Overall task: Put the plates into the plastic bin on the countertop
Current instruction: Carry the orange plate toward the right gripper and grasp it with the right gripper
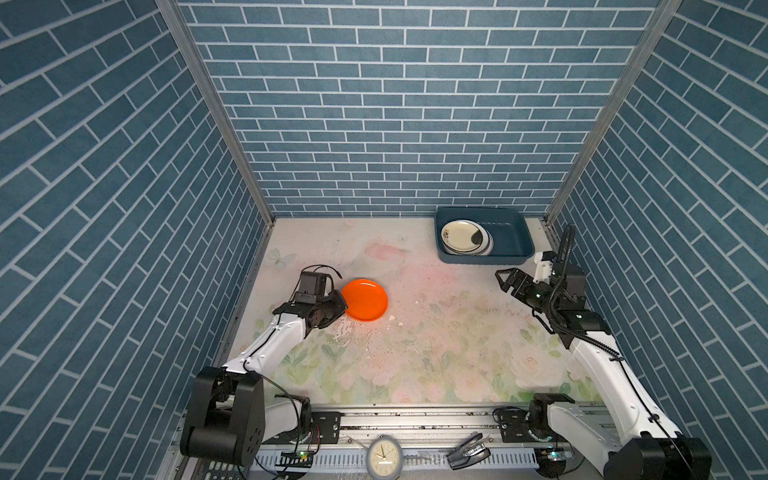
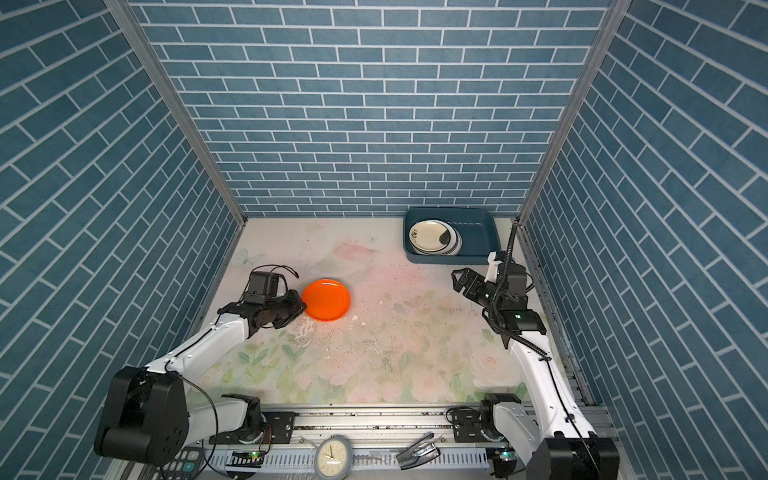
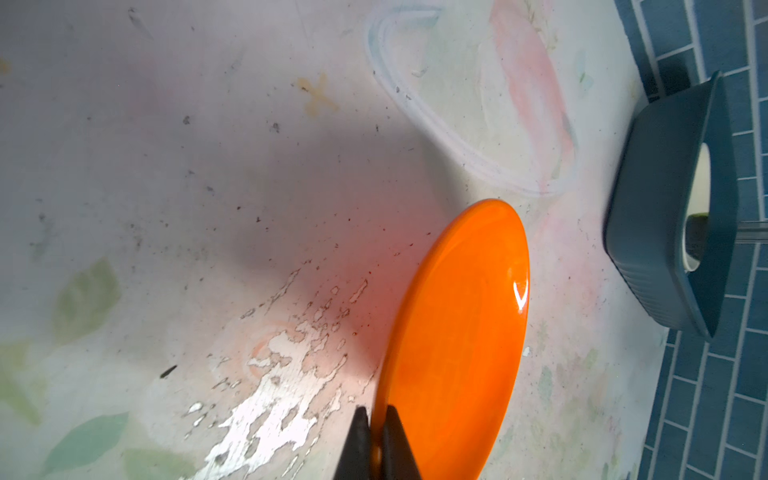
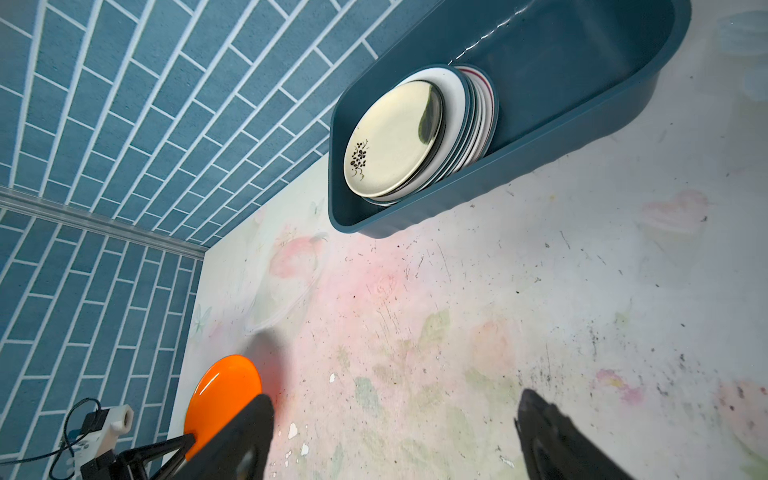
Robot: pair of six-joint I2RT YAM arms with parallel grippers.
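An orange plate (image 1: 365, 300) (image 2: 326, 299) is held up left of centre above the floral countertop (image 1: 436, 332). My left gripper (image 1: 341, 306) (image 3: 376, 419) is shut on its near-left rim, with the rim pinched between the black fingertips (image 3: 361, 432). The dark teal plastic bin (image 1: 511, 232) (image 2: 478, 232) stands at the back right with a stack of plates (image 1: 465, 237) (image 4: 399, 137) in its left half; the top one is cream with a dark flower print. My right gripper (image 1: 500, 279) (image 4: 395, 419) hovers open in front of the bin, holding nothing.
Blue brick-pattern walls close in three sides. Scuffed, peeling patches mark the countertop near the orange plate (image 3: 457, 332). A round clock (image 1: 384, 457) and a black clip (image 1: 467, 451) lie on the front rail, below the arm bases.
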